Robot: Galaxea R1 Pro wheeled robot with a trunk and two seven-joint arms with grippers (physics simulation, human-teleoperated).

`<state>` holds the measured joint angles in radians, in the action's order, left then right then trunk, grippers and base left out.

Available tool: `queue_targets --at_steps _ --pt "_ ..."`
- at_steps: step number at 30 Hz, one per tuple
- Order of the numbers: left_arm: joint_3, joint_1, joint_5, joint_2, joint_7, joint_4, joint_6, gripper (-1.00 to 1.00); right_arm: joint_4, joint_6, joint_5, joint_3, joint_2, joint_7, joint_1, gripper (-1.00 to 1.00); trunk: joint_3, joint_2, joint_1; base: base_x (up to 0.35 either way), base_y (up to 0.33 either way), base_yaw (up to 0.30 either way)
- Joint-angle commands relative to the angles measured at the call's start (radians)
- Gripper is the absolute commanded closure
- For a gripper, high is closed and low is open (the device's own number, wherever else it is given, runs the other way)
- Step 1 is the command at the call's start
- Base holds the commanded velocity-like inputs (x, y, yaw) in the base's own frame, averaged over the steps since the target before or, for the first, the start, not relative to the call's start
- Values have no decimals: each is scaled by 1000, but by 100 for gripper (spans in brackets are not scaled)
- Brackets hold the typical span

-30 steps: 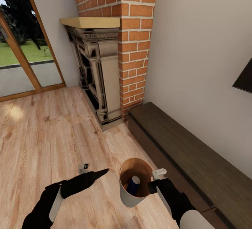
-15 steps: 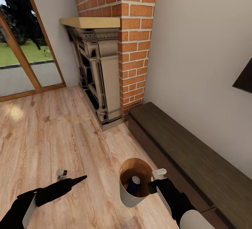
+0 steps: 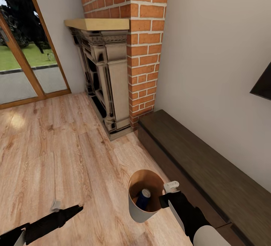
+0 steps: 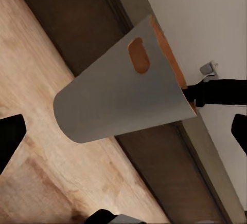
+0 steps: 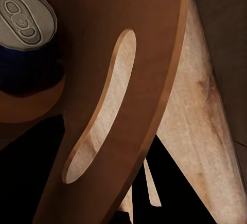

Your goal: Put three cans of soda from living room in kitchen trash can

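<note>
A: Where is the trash can (image 3: pixel 145 204) sitting?

B: Over the wood floor (image 3: pixel 56 152), the right gripper (image 3: pixel 168 194) clamping its rim; a blue soda can (image 3: pixel 143 198) is standing inside.

A: And the left gripper (image 3: pixel 66 209)?

B: Hovering well apart with jaws spread, empty. A brick fireplace (image 3: pixel 113 69) and dark bench (image 3: pixel 203 167) are lining the wall.
</note>
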<state>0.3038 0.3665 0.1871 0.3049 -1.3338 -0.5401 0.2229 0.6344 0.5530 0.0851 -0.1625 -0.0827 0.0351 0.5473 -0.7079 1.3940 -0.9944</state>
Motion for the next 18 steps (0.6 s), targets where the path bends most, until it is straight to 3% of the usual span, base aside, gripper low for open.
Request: queue_targets --at_steps 1,6,7,12,13,18 --pt "0 0 0 3 8 11 -18 -100 1 -2 -5 0 0 -9 0 100 0 0 0 0 0 0" --pt "0 0 0 21 33 73 -97 -100 1 -3 -5 0 0 -9 0 100 0 0 0 0 0 0" --pt "-1 0 0 30 43 133 -157 -100 1 -4 -5 0 0 -9 0 100 0 0 0 0 0 0" --pt "0 0 0 33 50 162 -201 -100 2 -4 -5 1 0 -9 0 100 0 0 0 0 0 0" --pt "0 0 0 34 52 199 -226 -100 2 -4 -5 1 0 -9 0 100 2 0 0 0 0 0" --pt "0 0 0 34 51 205 -231 -100 2 -4 -5 1 0 -9 0 100 10 0 0 0 0 0"
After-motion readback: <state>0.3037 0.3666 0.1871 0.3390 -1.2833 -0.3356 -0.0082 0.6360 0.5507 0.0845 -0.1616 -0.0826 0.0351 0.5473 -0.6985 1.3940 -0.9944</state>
